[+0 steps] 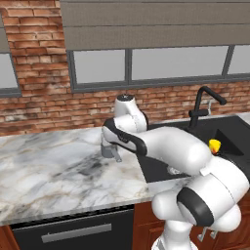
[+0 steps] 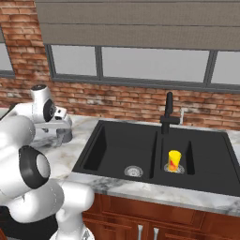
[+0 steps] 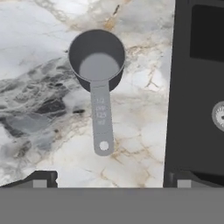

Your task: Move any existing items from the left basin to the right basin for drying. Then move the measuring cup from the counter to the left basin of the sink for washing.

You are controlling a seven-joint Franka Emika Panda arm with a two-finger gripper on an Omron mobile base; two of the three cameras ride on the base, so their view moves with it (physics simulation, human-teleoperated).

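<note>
The worktop (image 1: 44, 166) is white marble with grey veins and some brownish lines, and it runs along a red brick wall (image 1: 34, 53) with grey-framed windows (image 2: 154, 63) above it. A grey blind (image 2: 140, 26) hangs over the upper part of the windows. Under the worktop there are reddish wooden cupboards (image 2: 187, 225), and in the left base view a dark drawer front with a silver handle (image 1: 73, 233).

The black sink (image 2: 93, 145) is set into the marble, with a black curved tap (image 2: 168, 112) at its back edge. The left basin (image 2: 117, 145) is the wider one and has a round silver drain (image 2: 133, 171) in its floor. The right basin (image 2: 206, 164) is narrower, and a small yellow-orange object (image 2: 175, 161) stands upright in it.

The measuring cup (image 3: 97, 61) stands on the marble, just beside the left edge of the sink but not touching it. It is upright with its mouth open upward. Its long axis goes along the flat handle (image 3: 101, 120), which in the hand view points from the bowl down toward my tool, nearly parallel to the near sink edge. The handle has a small hole at its end.

My tool (image 3: 111, 180) hangs above the cup, and it is open wide. The two fingertips (image 3: 41, 179) are far apart, one on each side of the handle's line, and hold nothing.
</note>
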